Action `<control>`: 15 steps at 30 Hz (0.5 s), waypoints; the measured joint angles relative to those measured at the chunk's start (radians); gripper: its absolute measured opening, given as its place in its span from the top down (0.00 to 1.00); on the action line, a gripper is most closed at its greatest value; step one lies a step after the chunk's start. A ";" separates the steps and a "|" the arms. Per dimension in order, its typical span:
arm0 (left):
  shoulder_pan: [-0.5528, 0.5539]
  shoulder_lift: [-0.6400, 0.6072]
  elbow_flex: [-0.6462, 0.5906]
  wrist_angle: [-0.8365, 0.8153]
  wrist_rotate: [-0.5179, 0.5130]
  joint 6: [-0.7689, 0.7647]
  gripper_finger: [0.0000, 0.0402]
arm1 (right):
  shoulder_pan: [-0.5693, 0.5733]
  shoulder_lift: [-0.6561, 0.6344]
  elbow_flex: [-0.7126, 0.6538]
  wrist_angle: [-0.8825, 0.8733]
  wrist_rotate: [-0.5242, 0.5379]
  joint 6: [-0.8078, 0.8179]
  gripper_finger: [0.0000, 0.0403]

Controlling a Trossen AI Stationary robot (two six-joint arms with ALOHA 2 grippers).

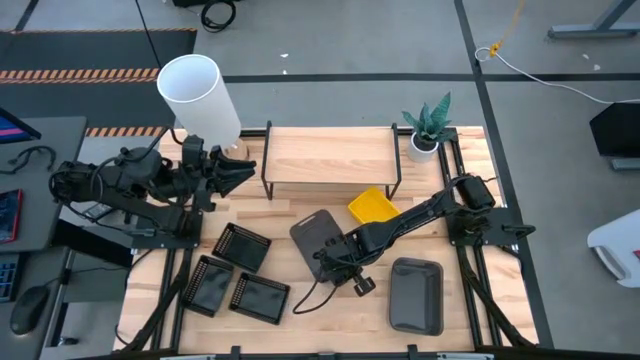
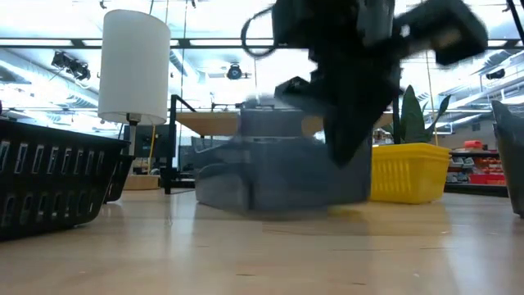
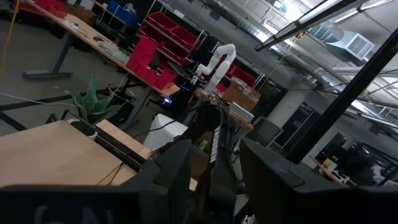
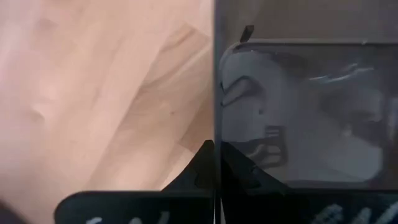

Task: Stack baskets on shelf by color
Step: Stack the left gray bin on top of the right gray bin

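A dark grey basket (image 1: 316, 238) sits in front of the shelf (image 1: 330, 155), and my right gripper (image 1: 338, 258) is shut on its near edge. In the low view this basket (image 2: 278, 168) is blurred under the dark arm. A second grey basket (image 1: 415, 293) lies flat nearer the front. One yellow basket (image 1: 372, 206) rests on the table by the shelf's right leg. Three black mesh baskets (image 1: 241, 246) lie to the left. My left gripper (image 3: 214, 180) waits open at the table's left, beside the shelf's left end. My right gripper holds the grey basket by its thin side wall (image 4: 215, 124), pinched with one finger inside the tray and one outside. It comes from above, slanting in from the table's right. The basket's bottom is close to the table; whether it is lifted clear, I cannot tell.
A white cylinder lamp (image 1: 198, 95) stands at the far left corner by the shelf. A potted plant (image 1: 428, 125) stands at the shelf's right end. A black cable (image 1: 310, 300) hangs in a loop from my right arm's wrist.
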 joint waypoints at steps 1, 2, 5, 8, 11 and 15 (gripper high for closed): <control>0.000 0.000 0.000 -0.004 0.000 0.000 0.65 | 0.004 -0.010 0.014 -0.021 0.002 0.003 0.98; 0.000 0.000 0.000 -0.012 0.000 0.000 0.65 | 0.008 -0.022 0.028 -0.044 0.003 0.003 0.98; 0.000 0.000 0.000 -0.040 0.000 0.000 0.65 | 0.023 -0.050 0.063 -0.082 0.000 0.001 0.99; 0.000 0.000 0.000 -0.061 0.000 0.002 0.65 | 0.036 -0.078 0.093 -0.122 -0.005 0.005 0.99; 0.000 0.000 0.000 -0.080 -0.002 0.002 0.65 | 0.050 -0.113 0.133 -0.184 -0.010 0.017 0.99; 0.000 0.000 0.000 -0.098 -0.015 0.005 0.65 | 0.071 -0.163 0.190 -0.243 -0.064 0.087 0.99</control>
